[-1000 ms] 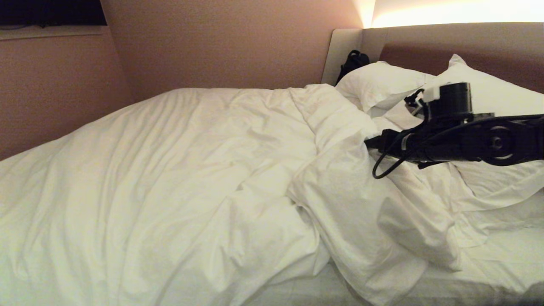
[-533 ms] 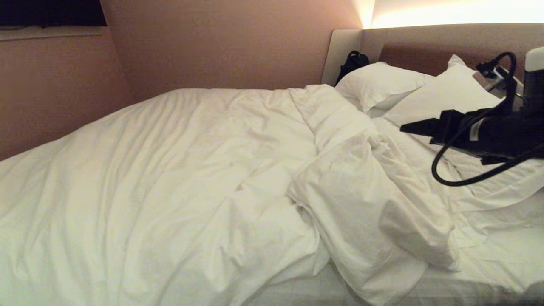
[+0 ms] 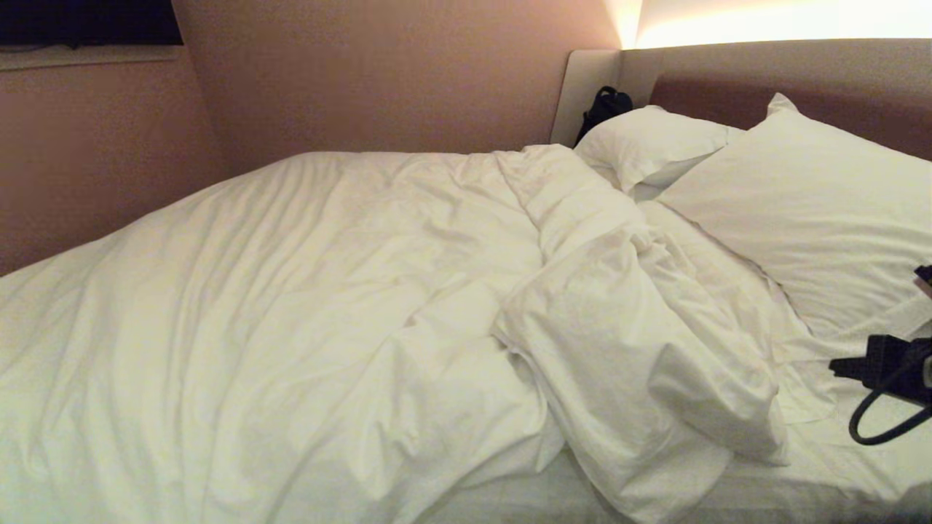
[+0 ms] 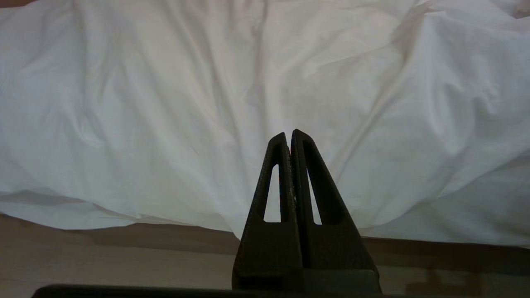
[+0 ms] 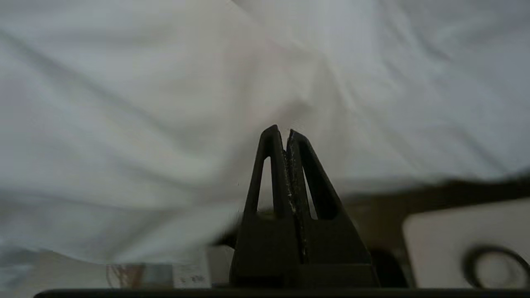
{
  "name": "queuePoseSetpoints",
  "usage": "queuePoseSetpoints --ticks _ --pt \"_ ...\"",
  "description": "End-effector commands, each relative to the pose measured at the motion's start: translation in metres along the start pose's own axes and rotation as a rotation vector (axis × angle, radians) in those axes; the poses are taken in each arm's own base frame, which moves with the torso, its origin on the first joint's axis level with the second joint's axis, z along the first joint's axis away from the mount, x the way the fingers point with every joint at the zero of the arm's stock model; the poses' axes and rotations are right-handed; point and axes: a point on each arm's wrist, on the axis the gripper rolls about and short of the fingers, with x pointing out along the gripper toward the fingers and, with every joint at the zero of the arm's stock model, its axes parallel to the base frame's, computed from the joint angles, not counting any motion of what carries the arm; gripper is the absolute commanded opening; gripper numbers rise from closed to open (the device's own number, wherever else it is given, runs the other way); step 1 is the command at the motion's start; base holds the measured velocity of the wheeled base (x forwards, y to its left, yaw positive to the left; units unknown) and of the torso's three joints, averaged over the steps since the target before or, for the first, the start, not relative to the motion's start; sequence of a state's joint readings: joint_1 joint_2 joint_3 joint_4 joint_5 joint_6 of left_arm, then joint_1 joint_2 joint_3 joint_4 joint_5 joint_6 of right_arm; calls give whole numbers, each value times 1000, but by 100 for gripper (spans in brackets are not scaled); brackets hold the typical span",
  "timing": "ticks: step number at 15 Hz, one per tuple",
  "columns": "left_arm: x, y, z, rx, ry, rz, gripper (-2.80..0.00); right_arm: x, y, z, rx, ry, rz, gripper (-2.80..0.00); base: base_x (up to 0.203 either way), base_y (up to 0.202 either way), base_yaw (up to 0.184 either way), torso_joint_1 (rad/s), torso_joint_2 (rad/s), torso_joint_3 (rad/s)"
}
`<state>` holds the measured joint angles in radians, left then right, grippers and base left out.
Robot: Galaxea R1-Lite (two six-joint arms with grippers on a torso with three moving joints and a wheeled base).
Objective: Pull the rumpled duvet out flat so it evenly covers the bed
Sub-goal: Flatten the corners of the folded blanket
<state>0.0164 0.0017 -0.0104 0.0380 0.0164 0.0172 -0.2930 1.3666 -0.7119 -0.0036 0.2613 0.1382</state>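
The white duvet (image 3: 328,291) lies creased over the bed (image 3: 859,473), with a thick folded-back ridge (image 3: 619,349) running from the pillows toward the near edge. A strip of bare sheet shows to the right of that ridge. My right gripper (image 3: 837,366) sits low at the right edge of the head view, above the bare sheet and apart from the duvet. Its fingers are shut on nothing (image 5: 282,131). My left gripper (image 4: 289,134) is outside the head view. It is shut and empty, facing the duvet's hanging edge (image 4: 207,103).
Two white pillows (image 3: 655,145) (image 3: 815,204) lean on the padded headboard (image 3: 728,73). A black bag (image 3: 604,105) is wedged behind the far pillow. A pink-brown wall (image 3: 109,160) runs along the bed's far side. A black cable (image 3: 874,429) loops under the right wrist.
My right arm has pulled back from the duvet's fold near the pillows, swinging right and down to the view's edge, and its jaws have closed. The duvet has not shifted.
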Motion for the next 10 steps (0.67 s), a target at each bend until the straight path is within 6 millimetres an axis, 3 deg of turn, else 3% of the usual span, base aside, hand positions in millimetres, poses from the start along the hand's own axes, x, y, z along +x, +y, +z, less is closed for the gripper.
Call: queuePoseSetpoints --ticks 1,6,10 --pt "0 0 0 0 0 1 -280 -4 -6 7 -170 -145 287 -280 0 0 0 0 0 0" --pt "0 0 0 1 1 1 -280 4 -18 -12 -228 -90 324 -280 0 0 0 0 0 0" --pt "0 0 0 0 1 1 -280 35 -30 -17 -239 -9 327 -280 0 0 0 0 0 0"
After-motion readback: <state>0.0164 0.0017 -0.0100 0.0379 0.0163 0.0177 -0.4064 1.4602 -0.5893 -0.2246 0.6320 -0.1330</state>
